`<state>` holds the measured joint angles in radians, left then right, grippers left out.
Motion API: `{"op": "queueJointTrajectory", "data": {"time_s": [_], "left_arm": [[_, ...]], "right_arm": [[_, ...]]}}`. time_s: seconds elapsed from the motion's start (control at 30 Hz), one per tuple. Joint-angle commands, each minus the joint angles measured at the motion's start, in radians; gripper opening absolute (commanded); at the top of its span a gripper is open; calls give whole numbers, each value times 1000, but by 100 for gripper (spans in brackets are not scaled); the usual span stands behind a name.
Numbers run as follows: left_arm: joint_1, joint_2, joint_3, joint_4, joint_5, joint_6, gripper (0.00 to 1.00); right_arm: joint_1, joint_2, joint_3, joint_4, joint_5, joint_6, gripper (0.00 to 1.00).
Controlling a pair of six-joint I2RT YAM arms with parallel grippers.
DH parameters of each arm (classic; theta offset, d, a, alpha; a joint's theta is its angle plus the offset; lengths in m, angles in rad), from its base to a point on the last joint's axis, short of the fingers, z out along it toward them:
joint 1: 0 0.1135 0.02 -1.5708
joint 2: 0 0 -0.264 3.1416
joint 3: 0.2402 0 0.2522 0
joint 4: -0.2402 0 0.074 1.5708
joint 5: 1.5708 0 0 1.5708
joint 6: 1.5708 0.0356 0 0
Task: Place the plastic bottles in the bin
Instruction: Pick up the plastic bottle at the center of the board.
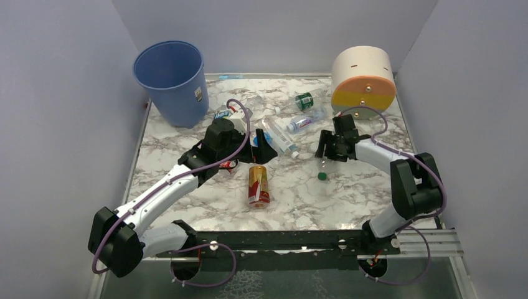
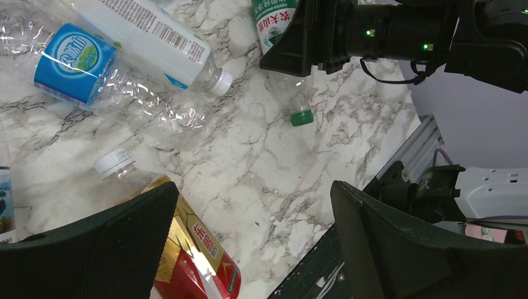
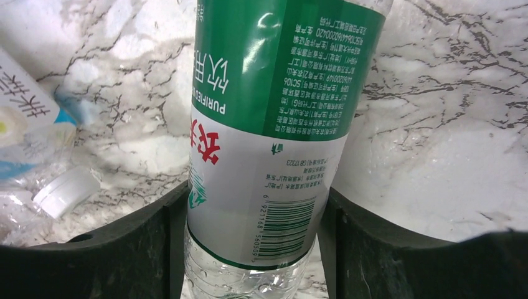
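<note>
Enclosing the white-marble table (image 1: 311,199) (bin (image 1: 180,99) at far-left corner): 3 lavender walls (image 1: 62,93).

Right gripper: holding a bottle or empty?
Holding: the right gripper is closed against both sides of the green-label bottle, seen in the wrist view.

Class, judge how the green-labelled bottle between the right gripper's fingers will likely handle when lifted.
The green-labelled bottle looks empty, so probably light. Its clear ribbed wall may dent when squeezed. The glossy label could slip in the right gripper.

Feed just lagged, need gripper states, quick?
Left gripper: open, holding nothing.
Right gripper: shut on the green-labelled bottle.
</note>
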<state>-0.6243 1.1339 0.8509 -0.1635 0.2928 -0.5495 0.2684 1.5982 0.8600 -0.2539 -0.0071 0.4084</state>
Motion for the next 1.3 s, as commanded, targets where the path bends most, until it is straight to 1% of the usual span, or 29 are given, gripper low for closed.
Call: {"op": "queueJointTrajectory", "data": {"time_s": [0.0, 0.13, 0.3, 0.6, 0.77, 1.1, 1.27], "left_arm": [[-5, -1, 22, 4, -15, -2, 99], [-5, 3, 25, 5, -14, -4, 99], [-6, -3, 19, 11, -14, -17, 99], [-7, -6, 51, 12, -28, -37, 99], [-6, 3, 43, 25, -16, -47, 99], [-6, 11, 0, 140, 62, -128, 99], [-6, 25, -3, 196, 97, -172, 99]], "right_arm": [[-3, -49, -22, 26, -52, 13, 63], [-3, -90, -21, 14, -71, 6, 59], [-2, -148, -4, -20, -103, -4, 58], [-1, -252, 8, -41, -233, -26, 57], [0, -301, 12, -59, -314, -28, 57], [17, -397, -6, -48, -482, -19, 57], [41, -431, -10, -29, -536, -6, 57]]}}
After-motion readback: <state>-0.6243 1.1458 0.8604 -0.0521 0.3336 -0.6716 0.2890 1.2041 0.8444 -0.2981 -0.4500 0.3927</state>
